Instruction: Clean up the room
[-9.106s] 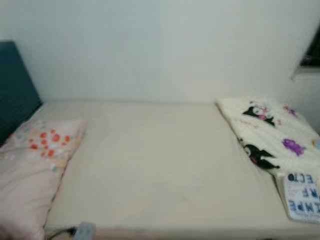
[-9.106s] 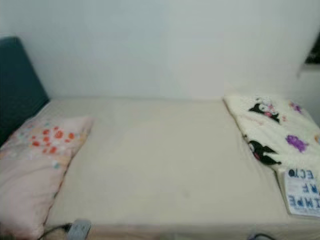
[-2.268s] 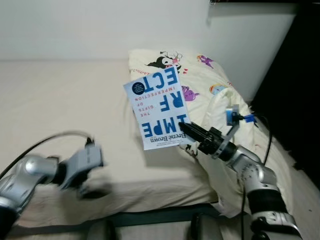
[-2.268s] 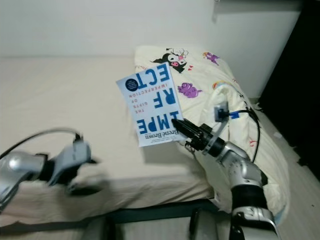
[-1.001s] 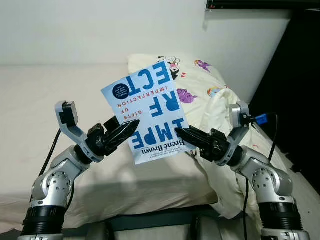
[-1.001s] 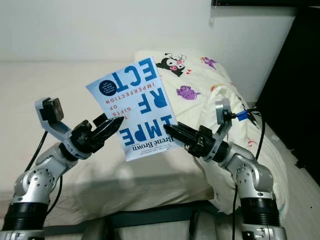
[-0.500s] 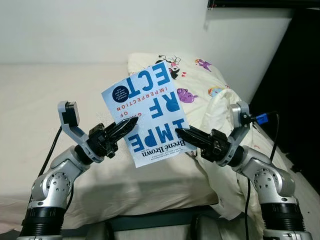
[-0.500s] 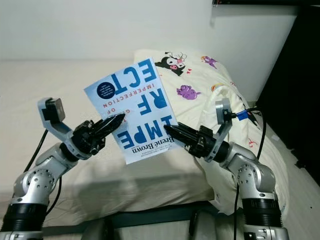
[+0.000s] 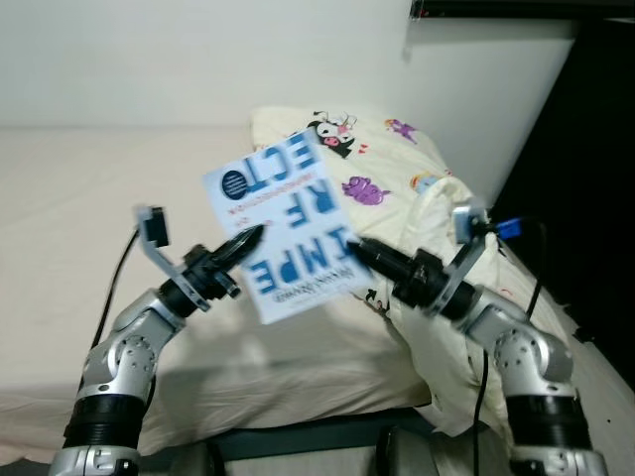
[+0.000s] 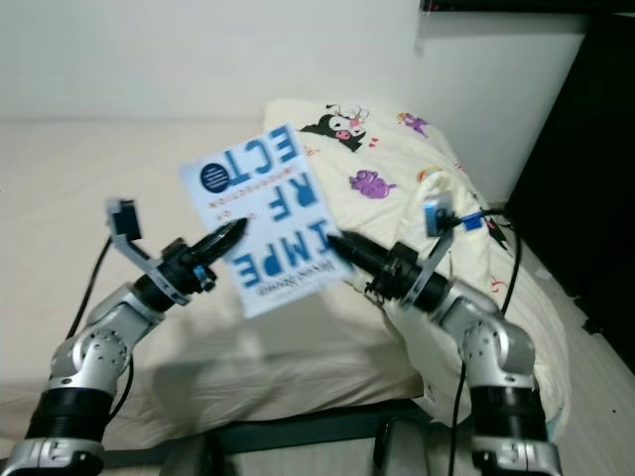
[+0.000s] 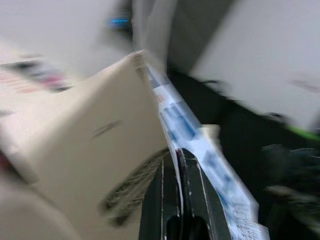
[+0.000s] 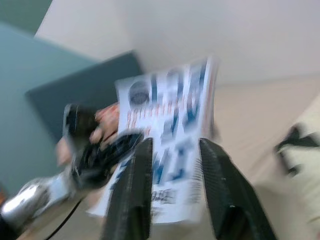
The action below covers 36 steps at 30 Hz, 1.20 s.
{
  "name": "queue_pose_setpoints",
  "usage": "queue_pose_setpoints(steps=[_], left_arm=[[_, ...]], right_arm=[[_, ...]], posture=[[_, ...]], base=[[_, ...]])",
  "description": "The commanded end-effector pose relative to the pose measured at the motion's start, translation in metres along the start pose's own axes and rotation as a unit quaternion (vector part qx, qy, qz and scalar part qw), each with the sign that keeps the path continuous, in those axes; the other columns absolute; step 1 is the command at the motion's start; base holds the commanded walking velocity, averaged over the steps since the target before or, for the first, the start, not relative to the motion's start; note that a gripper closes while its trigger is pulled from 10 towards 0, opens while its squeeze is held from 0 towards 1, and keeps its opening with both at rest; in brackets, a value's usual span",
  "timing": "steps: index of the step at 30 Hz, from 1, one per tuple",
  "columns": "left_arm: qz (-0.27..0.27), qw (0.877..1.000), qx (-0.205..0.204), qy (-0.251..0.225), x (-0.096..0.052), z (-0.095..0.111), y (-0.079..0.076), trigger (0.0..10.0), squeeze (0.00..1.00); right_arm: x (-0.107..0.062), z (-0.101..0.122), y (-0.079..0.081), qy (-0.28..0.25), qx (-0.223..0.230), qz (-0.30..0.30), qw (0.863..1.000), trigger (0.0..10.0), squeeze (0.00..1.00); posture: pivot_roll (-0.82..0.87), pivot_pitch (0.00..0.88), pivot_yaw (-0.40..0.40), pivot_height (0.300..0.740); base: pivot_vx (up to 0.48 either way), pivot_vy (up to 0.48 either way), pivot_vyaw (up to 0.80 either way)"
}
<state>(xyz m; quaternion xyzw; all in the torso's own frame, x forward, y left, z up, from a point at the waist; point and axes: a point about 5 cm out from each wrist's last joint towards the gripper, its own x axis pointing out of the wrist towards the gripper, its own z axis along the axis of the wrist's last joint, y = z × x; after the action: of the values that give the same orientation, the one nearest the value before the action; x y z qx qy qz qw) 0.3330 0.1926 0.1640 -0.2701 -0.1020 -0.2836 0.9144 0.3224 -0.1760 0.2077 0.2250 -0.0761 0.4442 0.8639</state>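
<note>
The left gripper (image 9: 246, 243) is up over the bed (image 9: 119, 188), and its two black fingers pinch the left edge of the book (image 9: 288, 230). The white and blue book is in the air between the two arms, tilted, above the near part of the bed. The right gripper (image 9: 359, 250) is at the book's right edge with its fingers spread apart. Behind it lies a cartoon blanket (image 9: 397, 169).

White wall (image 9: 198, 59) — beige bed (image 9: 79, 198).
</note>
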Motion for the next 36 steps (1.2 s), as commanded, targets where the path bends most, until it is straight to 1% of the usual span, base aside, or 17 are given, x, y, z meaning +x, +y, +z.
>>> queue_pose_setpoints(steps=[1,3,6,10,11,15,17,19,21,22,23,24,27,28,29,31,36], left_arm=[[0.082,0.996,0.029,-0.03,-0.003,0.011,0.018,0.0,0.0],[0.111,0.992,0.035,-0.039,-0.006,0.015,0.024,0.0,0.0],[0.196,0.975,0.074,-0.08,-0.014,0.039,0.042,0.0,0.0],[0.193,0.973,0.078,-0.097,-0.013,0.048,0.042,0.0,0.0],[0.156,0.979,0.069,-0.113,-0.007,0.054,0.034,0.0,0.0],[0.112,0.984,0.057,-0.125,-0.001,0.057,0.025,0.0,0.0],[0.07,0.988,0.049,-0.13,0.005,0.057,0.014,0.0,0.0],[0.07,0.988,0.049,-0.13,0.005,0.057,0.014,0.0,0.0],[0.045,0.989,0.044,-0.131,0.008,0.056,0.007,0.0,0.0],[0.039,0.99,0.045,-0.131,0.009,0.056,0.005,0.0,0.0],[0.039,0.99,0.045,-0.131,0.009,0.056,0.005,0.0,0.0],[0.037,0.989,0.047,-0.133,0.009,0.058,0.003,0.0,0.0],[0.044,0.988,0.058,-0.138,0.008,0.066,0.003,0.0,0.0],[0.074,0.986,0.08,-0.13,0.007,0.072,0.007,0.0,0.0],[0.074,0.986,0.08,-0.13,0.007,0.072,0.007,0.0,0.0],[0.136,0.976,0.11,-0.131,0.001,0.084,0.018,0.0,0.0],[0.179,0.966,0.128,-0.138,-0.008,0.095,0.025,0.0,0.0]], right_arm=[[-0.005,0.005,-0.008,-0.02,-0.004,-0.036,0.999,10.0,1.0],[-0.008,0.009,-0.011,-0.028,-0.012,-0.052,0.998,10.0,1.0],[-0.028,0.032,-0.029,-0.063,-0.055,-0.149,0.985,10.0,1.0],[-0.039,0.042,-0.036,-0.06,-0.095,-0.196,0.974,10.0,1.0],[-0.053,0.052,-0.043,-0.066,-0.121,-0.241,0.961,10.0,1.0],[-0.065,0.057,-0.05,-0.072,-0.134,-0.279,0.948,10.0,1.0],[-0.077,0.06,-0.058,-0.08,-0.141,-0.324,0.932,10.0,1.0],[-0.077,0.06,-0.058,-0.08,-0.141,-0.324,0.932,10.0,1.0],[-0.086,0.061,-0.063,-0.08,-0.146,-0.36,0.918,10.0,1.0],[-0.091,0.06,-0.065,-0.081,-0.145,-0.376,0.912,10.0,0.59],[-0.091,0.06,-0.065,-0.081,-0.145,-0.376,0.912,10.0,0.59],[-0.099,0.06,-0.069,-0.079,-0.143,-0.399,0.902,10.0,0.0],[-0.114,0.055,-0.078,-0.071,-0.131,-0.435,0.888,10.0,0.0],[-0.122,0.05,-0.083,-0.065,-0.117,-0.453,0.881,10.0,0.0],[-0.122,0.05,-0.083,-0.065,-0.117,-0.453,0.881,10.0,0.0],[-0.13,0.041,-0.088,-0.062,-0.09,-0.462,0.88,10.0,0.0],[-0.132,0.035,-0.091,-0.061,-0.074,-0.465,0.88,10.0,0.0]], posture=[[0.02,0.0,-0.035,0.492],[0.02,0.0,-0.035,0.492],[0.01,0.0,-0.034,0.492],[0.01,0.0,-0.034,0.492],[0.01,0.0,-0.033,0.492],[0.01,0.0,-0.029,0.492],[0.01,0.0,-0.028,0.492],[0.01,0.0,-0.028,0.492],[0.01,0.001,-0.02,0.492],[0.02,0.011,-0.017,0.492],[0.02,0.011,-0.017,0.492],[0.02,0.02,-0.014,0.492],[0.03,0.039,-0.008,0.492],[0.05,0.067,-0.002,0.492],[0.05,0.067,-0.002,0.492],[0.07,0.099,0.006,0.492],[0.08,0.125,0.009,0.492]], base=[[0.0,0.0,0.0],[0.0,0.0,0.0],[0.0,0.0,0.0],[0.0,0.0,0.0],[0.0,0.0,0.0],[0.0,0.0,0.0],[0.0,0.0,0.0],[0.0,0.0,0.0],[0.0,0.0,0.0],[0.0,0.0,0.0],[0.0,0.0,0.0],[0.0,0.0,0.0],[0.0,0.0,0.0],[0.0,0.0,0.0],[0.0,0.0,0.0],[0.0,0.0,0.0],[0.0,0.0,0.0]])
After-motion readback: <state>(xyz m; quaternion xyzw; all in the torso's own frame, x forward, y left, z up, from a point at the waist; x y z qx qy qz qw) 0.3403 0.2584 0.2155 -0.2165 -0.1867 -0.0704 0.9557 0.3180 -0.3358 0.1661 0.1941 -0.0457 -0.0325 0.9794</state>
